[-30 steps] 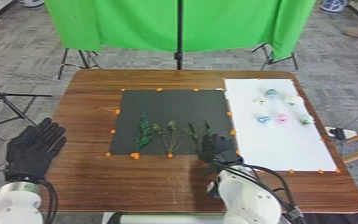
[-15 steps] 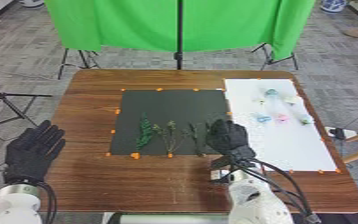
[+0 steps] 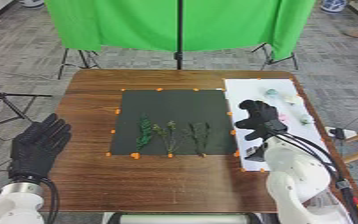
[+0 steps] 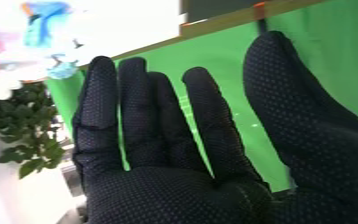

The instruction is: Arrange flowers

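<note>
One tabletop [image 3: 158, 185] carries one black sheet [image 3: 175, 105], with three clumps of greenery [image 3: 144, 131] on it. To its right are one white sheet [image 3: 244, 90] and at least four flower heads [image 3: 270, 93]; the exact flower count is unclear.

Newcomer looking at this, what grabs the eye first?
The bright green cloth hanging beyond the table's far edge. Next, the right hand, black-gloved and open over the white sheet with its small pastel flowers. Then the black sheet at mid-table, green sprigs lying along its near part.
</note>
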You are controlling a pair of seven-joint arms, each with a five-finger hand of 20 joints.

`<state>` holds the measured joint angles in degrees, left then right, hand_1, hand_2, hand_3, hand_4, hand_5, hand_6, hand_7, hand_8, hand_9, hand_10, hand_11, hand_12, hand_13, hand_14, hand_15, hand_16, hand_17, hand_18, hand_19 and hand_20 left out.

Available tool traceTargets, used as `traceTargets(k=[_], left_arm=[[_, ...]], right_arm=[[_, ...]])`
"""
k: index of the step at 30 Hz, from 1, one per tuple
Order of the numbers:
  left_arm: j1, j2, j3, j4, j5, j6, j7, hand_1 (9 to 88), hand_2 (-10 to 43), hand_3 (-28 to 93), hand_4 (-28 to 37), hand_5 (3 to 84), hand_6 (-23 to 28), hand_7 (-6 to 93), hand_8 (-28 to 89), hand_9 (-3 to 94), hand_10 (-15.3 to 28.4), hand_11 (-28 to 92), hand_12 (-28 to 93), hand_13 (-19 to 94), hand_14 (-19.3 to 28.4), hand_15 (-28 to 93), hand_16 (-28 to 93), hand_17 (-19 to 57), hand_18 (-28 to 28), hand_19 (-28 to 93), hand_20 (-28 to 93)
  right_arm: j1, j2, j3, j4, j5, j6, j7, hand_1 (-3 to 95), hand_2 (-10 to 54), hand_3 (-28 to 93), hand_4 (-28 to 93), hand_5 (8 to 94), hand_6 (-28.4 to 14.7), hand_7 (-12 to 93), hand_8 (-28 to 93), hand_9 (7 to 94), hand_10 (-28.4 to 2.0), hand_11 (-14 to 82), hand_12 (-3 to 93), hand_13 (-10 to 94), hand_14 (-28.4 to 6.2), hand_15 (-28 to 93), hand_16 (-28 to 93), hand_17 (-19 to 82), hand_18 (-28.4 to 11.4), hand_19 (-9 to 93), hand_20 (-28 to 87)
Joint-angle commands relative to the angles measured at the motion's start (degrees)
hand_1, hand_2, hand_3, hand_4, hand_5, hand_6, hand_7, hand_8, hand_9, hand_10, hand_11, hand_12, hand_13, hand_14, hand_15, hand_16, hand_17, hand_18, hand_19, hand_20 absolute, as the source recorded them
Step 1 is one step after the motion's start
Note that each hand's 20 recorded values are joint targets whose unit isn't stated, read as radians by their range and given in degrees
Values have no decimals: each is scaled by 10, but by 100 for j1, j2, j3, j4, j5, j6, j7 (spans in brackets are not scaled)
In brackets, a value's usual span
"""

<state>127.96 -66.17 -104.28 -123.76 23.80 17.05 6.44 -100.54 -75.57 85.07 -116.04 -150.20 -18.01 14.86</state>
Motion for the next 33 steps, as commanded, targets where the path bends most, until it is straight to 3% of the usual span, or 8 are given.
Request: traceTargets(k=[1,8,11,14,16,20,29,33], left_arm=[[58,-77,45,26,-377,-45,15,317,164,753,-243,478,97,127,-88,406,147,224,126,304,155,447,-67,-42,146,341,162],[47,-88,69,33,-386,-9,16,318,160,751,-243,477,97,127,-87,407,146,222,128,305,154,443,-65,-41,147,337,161],[40,-102,75,29,-387,-18,18,318,159,752,-243,478,97,127,-87,407,147,222,130,305,154,442,-64,-41,146,336,161],[36,-78,113,23,-420,-14,33,318,159,752,-243,478,97,127,-87,408,146,223,130,305,154,442,-63,-40,146,335,162],[18,-91,130,35,-434,-53,32,318,159,752,-242,478,97,127,-87,408,146,223,130,306,154,442,-63,-39,146,334,162],[-12,-110,150,46,-460,-74,14,317,158,753,-239,477,97,126,-87,407,147,222,130,306,154,441,-63,-39,146,334,163],[-16,-109,136,63,-442,-69,-4,317,155,753,-239,477,97,126,-87,407,146,222,130,306,154,441,-62,-39,146,332,163],[-5,-87,165,106,-539,-131,110,304,141,759,-235,476,97,126,-87,406,147,221,130,305,154,440,-62,-38,146,330,163]], right_arm=[[325,115,111,581,-657,223,303,474,-95,823,-279,421,-82,189,-113,381,-190,146,155,288,-187,400,143,180,-219,663,345],[536,103,196,1038,-895,-267,558,517,-95,832,-282,431,-63,193,-125,369,-176,130,145,278,-183,360,137,181,-215,661,329],[536,85,229,1167,-1025,-379,451,542,-95,823,-282,425,-53,197,-128,385,-162,135,143,333,-166,379,146,204,-214,688,334],[480,92,191,1240,-940,-133,555,566,-95,795,-283,468,-26,211,-133,483,-137,171,152,421,-140,456,175,227,-214,738,359],[423,75,182,1242,-803,17,608,578,-95,741,-282,541,-14,231,-141,581,-120,217,175,464,-120,475,275,240,-212,753,377],[375,70,129,1314,-846,299,578,620,-61,582,-283,635,-11,366,18,753,-106,149,427,518,-113,531,360,257,-201,759,398],[350,229,-240,1069,-661,1344,319,632,-42,571,-283,672,-11,418,51,792,-107,172,454,548,-103,530,396,266,-196,758,409],[577,191,-736,932,-836,1577,-175,625,-44,588,-283,674,-12,418,52,796,-105,167,456,554,-102,527,398,268,-197,758,410]])
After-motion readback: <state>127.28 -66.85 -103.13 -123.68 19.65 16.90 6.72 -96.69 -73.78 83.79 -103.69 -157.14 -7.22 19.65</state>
